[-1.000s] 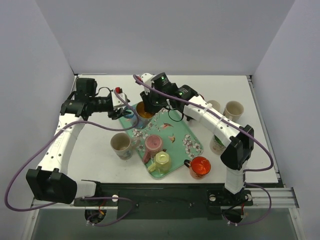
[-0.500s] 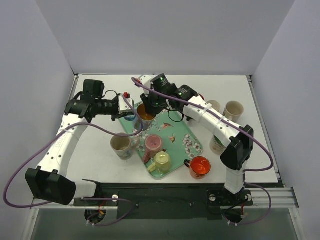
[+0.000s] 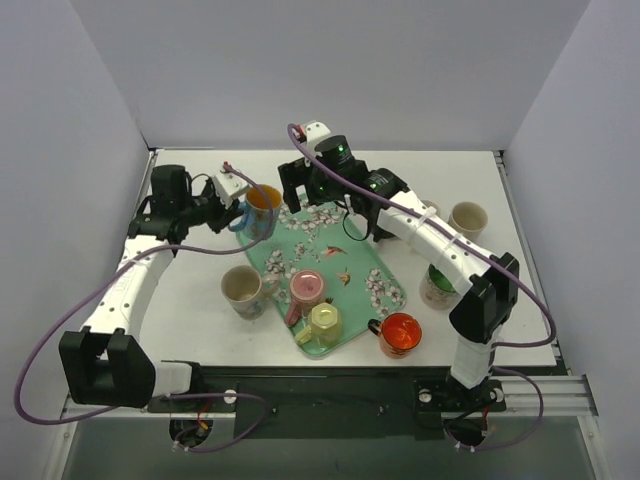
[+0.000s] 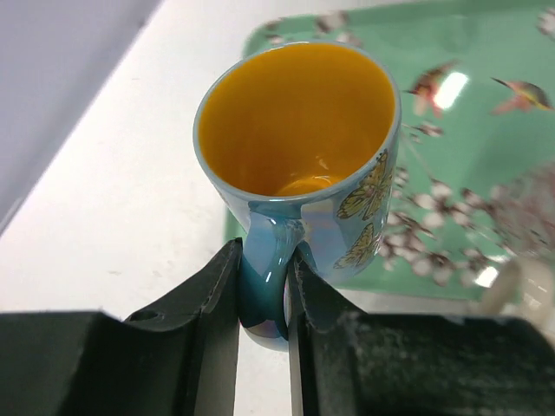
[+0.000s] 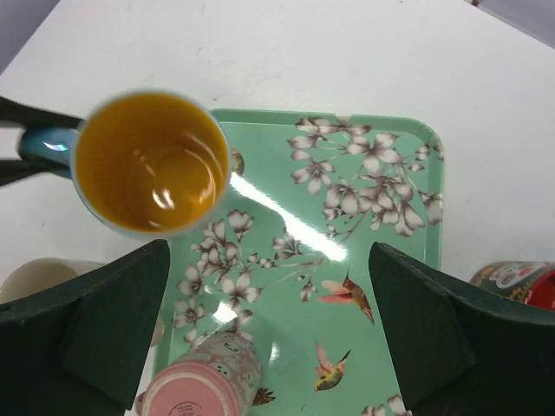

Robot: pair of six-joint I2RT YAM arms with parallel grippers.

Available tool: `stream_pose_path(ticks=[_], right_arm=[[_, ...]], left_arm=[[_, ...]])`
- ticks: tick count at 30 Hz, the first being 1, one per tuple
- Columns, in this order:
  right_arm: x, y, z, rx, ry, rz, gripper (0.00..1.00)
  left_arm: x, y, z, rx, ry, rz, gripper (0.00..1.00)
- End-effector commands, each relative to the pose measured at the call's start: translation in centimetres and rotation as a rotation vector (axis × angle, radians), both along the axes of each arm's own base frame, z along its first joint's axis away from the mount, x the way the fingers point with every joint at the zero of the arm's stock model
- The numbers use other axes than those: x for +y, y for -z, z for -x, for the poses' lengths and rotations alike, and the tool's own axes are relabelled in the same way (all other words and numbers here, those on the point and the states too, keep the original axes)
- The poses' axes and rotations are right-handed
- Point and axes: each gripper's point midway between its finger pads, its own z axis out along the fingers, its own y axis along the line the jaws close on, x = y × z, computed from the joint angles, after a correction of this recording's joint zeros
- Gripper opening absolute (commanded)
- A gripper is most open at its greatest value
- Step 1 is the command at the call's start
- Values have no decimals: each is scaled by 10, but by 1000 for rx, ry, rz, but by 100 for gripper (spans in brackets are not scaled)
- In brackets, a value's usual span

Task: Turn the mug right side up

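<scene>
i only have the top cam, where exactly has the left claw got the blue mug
Observer: By the handle. In the left wrist view the left claw pinches it from both sides, and the mug body sticks out beyond the fingertips.
Operator: is the mouth up, anything in it
Observer: The right wrist view looks straight down into it. The mouth faces up and the orange inside is empty.
Operator: is the right claw touching it
Observer: No. The right claw is wide open above the tray, and the mug sits to the left of its fingers, apart from them.
</scene>
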Motion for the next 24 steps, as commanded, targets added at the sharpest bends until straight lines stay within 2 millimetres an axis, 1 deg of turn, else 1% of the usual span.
stream_pose_path(ticks=[1, 2, 3, 4, 5, 6, 7, 8, 9, 10, 11, 12, 13, 14, 15, 16, 17, 18, 19, 20, 21, 22, 23, 24], right_arm=[[-25, -45, -10, -103, 144, -109, 94], [-25, -43, -9, -102, 144, -109, 94], [-30, -42, -6, -101, 149, -105, 94], [-31, -39, -4, -97, 149, -105, 95], [-36, -38, 0, -96, 151, -101, 95], [-39, -35, 2, -99, 157, -99, 95], [-45, -32, 6, -96, 164, -96, 96], [-47, -33, 7, -105, 174, -103, 96], [-53, -30, 12, -101, 183, -105, 96], [-56, -29, 12, -103, 198, -106, 96], [-61, -25, 18, -95, 205, -106, 96], [-64, -26, 19, -97, 221, -111, 96], [-68, -22, 23, -85, 234, -116, 96], [-70, -19, 26, -81, 242, -111, 97], [-73, -15, 29, -74, 247, -107, 97], [-74, -10, 34, -66, 249, -95, 97], [-77, -11, 35, -65, 264, -95, 97], [-80, -7, 39, -54, 280, -73, 97], [-83, -4, 44, -35, 294, -59, 97], [-86, -2, 45, -34, 318, -52, 97], [-87, 3, 49, -13, 330, -43, 98], [-87, 6, 52, -8, 338, -32, 98], [-91, 10, 56, -2, 356, -7, 98], [-90, 13, 60, 2, 354, 11, 98]], left_arm=[[29, -87, -61, -331, -220, 168, 0], [45, -88, -70, -357, -293, 179, 0], [55, -76, -74, -337, -343, 187, 0], [85, -79, -82, -382, -437, 184, 0], [94, -73, -83, -381, -471, 196, 0], [115, -61, -84, -406, -542, 185, 0], [123, -43, -80, -395, -574, 175, 0], [138, -44, -80, -433, -617, 170, 0], [144, -26, -75, -410, -633, 164, 0], [154, -25, -73, -422, -653, 165, 0], [158, -11, -69, -398, -666, 164, 0], [167, -8, -68, -400, -687, 162, 0], [169, 4, -64, -375, -697, 168, 0], [177, 4, -62, -388, -708, 174, 0], [183, 15, -59, -366, -727, 180, 0], [186, 17, -58, -370, -727, 186, 0], [188, 26, -57, -349, -736, 192, 0], [191, 30, -55, -335, -737, 194, 0], [194, 39, -53, -312, -740, 193, 0], [191, 44, -51, -300, -718, 196, 0], [190, 55, -47, -280, -702, 185, 0], [185, 61, -44, -269, -664, 187, 0], [179, 73, -39, -240, -624, 181, 0], [176, 79, -36, -215, -609, 180, 0]])
